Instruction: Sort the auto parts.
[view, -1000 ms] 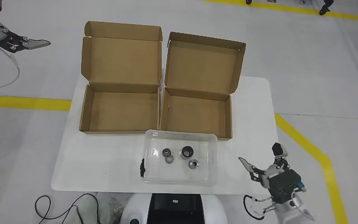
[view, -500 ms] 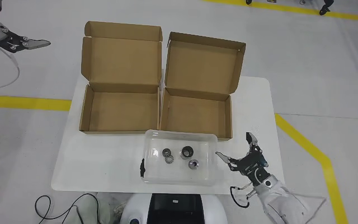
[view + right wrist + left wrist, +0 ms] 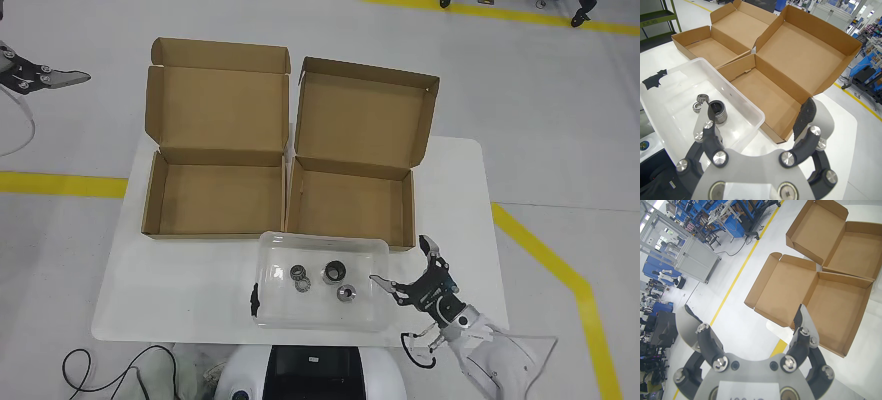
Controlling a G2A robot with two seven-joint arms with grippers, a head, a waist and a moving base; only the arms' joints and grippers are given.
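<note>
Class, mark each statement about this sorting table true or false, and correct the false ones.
1. The metal parts lie in the clear tray. True.
2. The right hand grips a part. False: it is open and empty, beside the tray.
3. The left cardboard box and the right cardboard box are both empty. True.
4. The left hand hangs over the tray. False: it is open, out over the floor off the table's side.
</note>
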